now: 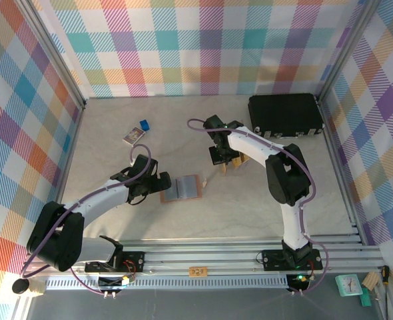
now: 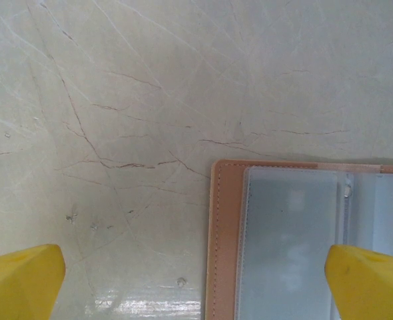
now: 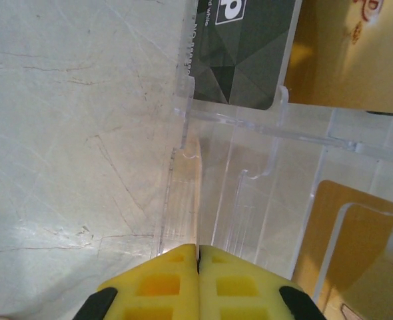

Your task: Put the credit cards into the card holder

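Credit cards (image 3: pixel 246 60) in clear rack (image 3: pixel 250 167); left gripper (image 2: pixel 196 283) spread; right gripper (image 3: pixel 198 267) pressed together.

place: lab test cell | signs: aluminium frame rails (image 1: pixel 216 253), plaid backdrop walls (image 1: pixel 203 47)

Pastel plaid walls (image 1: pixel 183 47) enclose a pale, marble-veined tabletop (image 1: pixel 150 113) on three sides, evenly lit; a silver metal rail (image 1: pixel 203 257) runs along its near edge.
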You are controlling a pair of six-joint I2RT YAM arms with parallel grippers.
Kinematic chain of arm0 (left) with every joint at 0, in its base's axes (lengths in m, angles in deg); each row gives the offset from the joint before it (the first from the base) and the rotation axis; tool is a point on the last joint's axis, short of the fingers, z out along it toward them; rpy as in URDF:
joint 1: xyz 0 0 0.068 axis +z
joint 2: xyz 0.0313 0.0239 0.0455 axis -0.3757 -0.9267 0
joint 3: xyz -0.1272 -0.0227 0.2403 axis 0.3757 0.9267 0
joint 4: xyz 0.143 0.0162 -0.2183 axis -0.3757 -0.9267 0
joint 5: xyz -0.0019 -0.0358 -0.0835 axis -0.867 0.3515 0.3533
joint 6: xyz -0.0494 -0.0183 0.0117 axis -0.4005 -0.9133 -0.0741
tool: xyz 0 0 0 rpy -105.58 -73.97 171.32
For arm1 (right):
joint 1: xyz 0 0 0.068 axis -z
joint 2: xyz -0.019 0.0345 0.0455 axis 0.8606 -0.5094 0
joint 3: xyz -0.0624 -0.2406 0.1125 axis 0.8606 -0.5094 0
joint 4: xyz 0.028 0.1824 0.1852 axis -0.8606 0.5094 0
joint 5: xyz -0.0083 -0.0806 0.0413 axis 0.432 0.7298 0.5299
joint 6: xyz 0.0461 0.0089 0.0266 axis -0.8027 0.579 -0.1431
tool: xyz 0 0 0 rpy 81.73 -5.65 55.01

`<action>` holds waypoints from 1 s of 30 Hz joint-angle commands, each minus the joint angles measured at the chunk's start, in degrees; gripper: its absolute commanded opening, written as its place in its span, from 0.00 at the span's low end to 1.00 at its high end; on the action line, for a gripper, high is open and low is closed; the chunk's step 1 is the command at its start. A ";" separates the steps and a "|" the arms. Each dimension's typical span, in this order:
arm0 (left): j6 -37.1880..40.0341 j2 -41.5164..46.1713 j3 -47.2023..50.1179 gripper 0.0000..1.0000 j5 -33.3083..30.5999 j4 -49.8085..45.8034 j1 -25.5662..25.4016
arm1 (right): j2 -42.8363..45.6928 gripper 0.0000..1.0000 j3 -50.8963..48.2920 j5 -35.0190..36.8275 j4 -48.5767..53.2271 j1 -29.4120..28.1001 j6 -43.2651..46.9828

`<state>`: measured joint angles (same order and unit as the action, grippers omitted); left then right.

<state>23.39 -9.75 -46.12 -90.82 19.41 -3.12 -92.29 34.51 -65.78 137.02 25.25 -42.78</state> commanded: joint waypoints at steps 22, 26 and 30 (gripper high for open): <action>-0.02 -7.90 -2.92 1.00 2.55 5.83 -4.71 | 28.00 0.00 -17.95 -17.97 -12.86 0.99 -7.78; -0.51 -9.62 -4.74 1.00 1.87 5.36 -6.41 | 29.94 0.00 -23.01 -19.86 -16.03 0.99 -9.12; -1.07 -11.22 -6.46 1.00 1.26 4.80 -7.99 | 31.09 0.00 -26.64 -19.95 -17.80 0.99 -9.80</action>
<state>23.15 -19.83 -50.45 -88.13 24.09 -10.07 -63.72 9.47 -83.70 122.81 26.04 -50.73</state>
